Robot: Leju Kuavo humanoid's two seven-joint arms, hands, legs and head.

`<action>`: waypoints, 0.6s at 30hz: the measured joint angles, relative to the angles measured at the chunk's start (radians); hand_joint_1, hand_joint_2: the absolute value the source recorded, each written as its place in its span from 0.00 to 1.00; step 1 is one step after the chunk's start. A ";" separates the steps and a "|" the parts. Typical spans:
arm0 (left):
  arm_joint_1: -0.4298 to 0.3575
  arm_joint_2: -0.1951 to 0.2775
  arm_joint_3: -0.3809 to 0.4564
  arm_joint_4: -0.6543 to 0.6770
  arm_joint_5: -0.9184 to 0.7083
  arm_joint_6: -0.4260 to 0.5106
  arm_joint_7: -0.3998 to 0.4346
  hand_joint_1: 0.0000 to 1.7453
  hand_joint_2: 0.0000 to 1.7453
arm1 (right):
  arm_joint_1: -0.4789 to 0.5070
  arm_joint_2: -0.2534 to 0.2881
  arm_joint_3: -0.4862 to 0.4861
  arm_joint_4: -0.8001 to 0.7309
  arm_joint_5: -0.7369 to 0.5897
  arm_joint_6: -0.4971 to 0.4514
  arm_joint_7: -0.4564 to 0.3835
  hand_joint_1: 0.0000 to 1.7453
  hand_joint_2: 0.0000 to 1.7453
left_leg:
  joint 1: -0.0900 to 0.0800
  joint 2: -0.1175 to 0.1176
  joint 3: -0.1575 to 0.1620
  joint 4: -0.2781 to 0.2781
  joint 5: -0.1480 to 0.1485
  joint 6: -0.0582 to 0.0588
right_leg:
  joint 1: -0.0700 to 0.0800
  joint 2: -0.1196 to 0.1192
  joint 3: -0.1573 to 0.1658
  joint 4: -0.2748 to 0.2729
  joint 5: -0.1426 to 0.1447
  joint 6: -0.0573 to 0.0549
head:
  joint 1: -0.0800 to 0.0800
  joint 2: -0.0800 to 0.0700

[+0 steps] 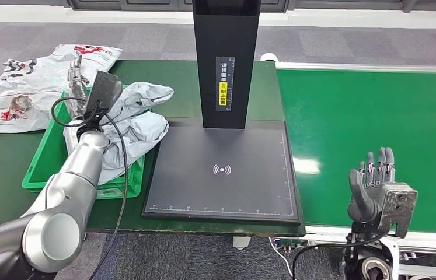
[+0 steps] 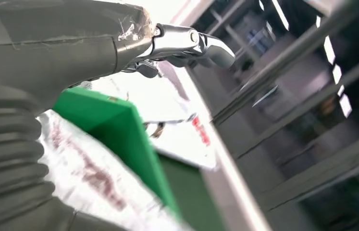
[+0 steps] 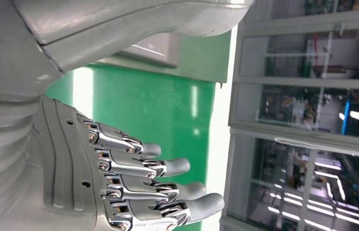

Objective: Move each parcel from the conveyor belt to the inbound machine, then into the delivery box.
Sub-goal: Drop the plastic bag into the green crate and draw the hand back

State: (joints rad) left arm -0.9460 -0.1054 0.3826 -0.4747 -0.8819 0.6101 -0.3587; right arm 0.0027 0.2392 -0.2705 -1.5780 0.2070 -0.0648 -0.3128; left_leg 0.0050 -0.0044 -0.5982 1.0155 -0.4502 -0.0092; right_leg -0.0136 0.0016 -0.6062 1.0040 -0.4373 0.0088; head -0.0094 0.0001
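Grey plastic parcels (image 1: 136,119) lie heaped in the green delivery box (image 1: 39,170) at the left, spilling over its right rim. My left hand (image 1: 77,80) hovers over the box's far corner with its fingers stretched out, and it holds nothing; in the left wrist view my left hand (image 2: 76,45) is above the box's green wall (image 2: 124,130). The inbound machine (image 1: 222,172) is a black scan plate with a black column at the middle. My right hand (image 1: 377,185) stands at the near edge of the green conveyor belt (image 1: 373,111), fingers (image 3: 167,168) apart and nothing in it.
White bags with red print (image 1: 31,81) lie crumpled on the dark green table beyond the box. A black cable (image 1: 119,175) loops along my left forearm. The belt's white frame (image 1: 431,239) runs along its near side.
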 joint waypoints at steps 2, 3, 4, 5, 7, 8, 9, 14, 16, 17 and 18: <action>0.005 -0.008 0.000 -0.031 0.058 0.010 -0.028 0.00 0.00 | -0.023 0.001 0.000 0.008 0.007 -0.009 0.009 0.00 1.00 | 0.000 -0.001 0.000 0.000 0.000 0.000 | 0.000 -0.001 0.000 0.000 0.000 0.000 | 0.000 0.000; 0.005 -0.012 -0.001 -0.042 0.079 0.015 -0.037 0.00 0.00 | -0.030 0.002 0.000 0.010 0.010 -0.011 0.012 0.00 1.00 | 0.000 -0.002 0.000 0.000 0.001 0.000 | 0.000 -0.002 0.000 0.000 0.000 0.000 | 0.000 0.000; 0.007 -0.016 -0.002 -0.051 0.100 0.021 -0.044 0.00 0.00 | -0.034 0.004 0.000 0.011 0.011 -0.013 0.014 0.00 1.00 | 0.000 -0.002 0.000 0.000 0.001 -0.001 | 0.000 -0.003 0.000 0.000 0.000 0.000 | 0.000 0.000; 0.008 -0.020 -0.006 -0.060 0.126 0.027 -0.054 0.00 0.00 | -0.038 0.006 0.000 0.012 0.012 -0.014 0.016 0.00 1.00 | 0.000 -0.002 0.000 0.000 0.001 -0.001 | 0.000 -0.003 0.000 0.000 0.000 0.000 | 0.000 0.000; 0.011 -0.030 -0.017 -0.075 0.178 0.035 -0.073 0.00 0.00 | -0.042 0.009 0.000 0.012 0.013 -0.016 0.020 0.00 1.00 | 0.000 -0.002 0.000 0.000 0.001 -0.001 | 0.000 -0.002 0.000 0.000 0.000 0.000 | 0.000 0.000; 0.012 -0.036 -0.024 -0.083 0.205 0.036 -0.084 0.00 0.00 | -0.043 0.011 -0.001 0.012 0.013 -0.018 0.021 0.00 1.00 | 0.000 -0.002 0.000 0.000 0.001 -0.001 | 0.000 -0.002 0.000 0.000 0.000 0.000 | 0.000 0.000; 0.013 -0.041 -0.030 -0.091 0.226 0.035 -0.093 0.00 0.00 | -0.043 0.012 -0.001 0.012 0.014 -0.019 0.022 0.00 1.00 | 0.000 -0.002 0.000 0.000 0.001 -0.001 | 0.000 -0.002 0.000 0.000 0.000 0.000 | 0.000 0.000; 0.023 -0.067 -0.059 -0.127 0.354 -0.020 -0.127 0.00 0.00 | -0.042 0.018 -0.003 0.012 0.017 -0.030 0.018 0.00 1.00 | 0.000 -0.001 0.000 0.000 0.001 -0.001 | 0.000 -0.002 0.000 0.000 0.000 0.000 | 0.000 0.000; 0.031 -0.082 -0.085 -0.147 0.440 -0.090 -0.134 0.00 0.00 | -0.039 0.020 -0.005 0.010 0.019 -0.039 0.012 0.00 1.00 | 0.000 -0.002 0.000 0.000 0.001 -0.001 | 0.000 -0.002 0.000 -0.001 0.000 0.000 | 0.000 0.000; 0.036 -0.090 -0.102 -0.158 0.486 -0.135 -0.134 0.00 0.25 | -0.037 0.021 -0.006 0.008 0.020 -0.044 0.009 0.00 1.00 | 0.000 -0.002 0.000 0.000 0.001 -0.001 | 0.000 -0.002 0.000 -0.001 0.000 0.000 | 0.000 0.000; 0.044 -0.101 -0.123 -0.170 0.527 -0.184 -0.133 0.00 0.50 | -0.035 0.023 -0.006 0.004 0.020 -0.049 0.007 0.00 1.00 | 0.000 -0.003 0.000 0.000 0.001 -0.001 | 0.000 -0.003 0.000 -0.001 0.000 0.000 | 0.000 0.000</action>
State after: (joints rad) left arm -0.9020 -0.2060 0.2596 -0.6450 -0.3551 0.4263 -0.4918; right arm -0.0328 0.2620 -0.2764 -1.5740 0.2272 -0.1142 -0.3060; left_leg 0.0048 -0.0069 -0.5984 1.0157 -0.4495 -0.0099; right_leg -0.0136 -0.0015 -0.6063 1.0033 -0.4372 0.0088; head -0.0095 0.0000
